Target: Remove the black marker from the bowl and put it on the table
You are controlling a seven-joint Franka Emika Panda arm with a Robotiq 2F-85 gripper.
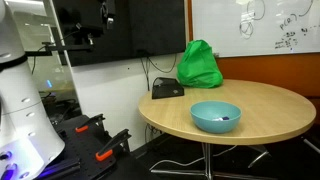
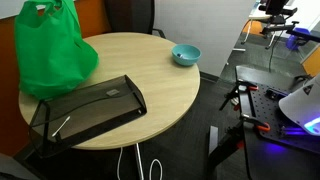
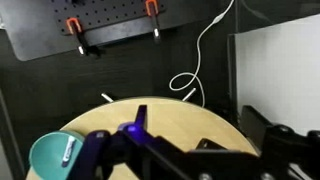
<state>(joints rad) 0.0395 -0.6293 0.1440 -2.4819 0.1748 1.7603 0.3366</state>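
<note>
Marker (image 1: 228, 121), thin and white, inside light-blue bowl (image 1: 204, 121); jaws fully open.

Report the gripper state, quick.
Gripper: fully open. Not holding the black marker, which lies in the bowl.

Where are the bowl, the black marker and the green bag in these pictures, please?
bowl (image 1: 214, 127): in an exterior view, on its front outer wall.
black marker (image 1: 228, 121): in an exterior view, on its white body inside the bowl.
green bag (image 1: 200, 66): in an exterior view, on the middle of its front.
</note>
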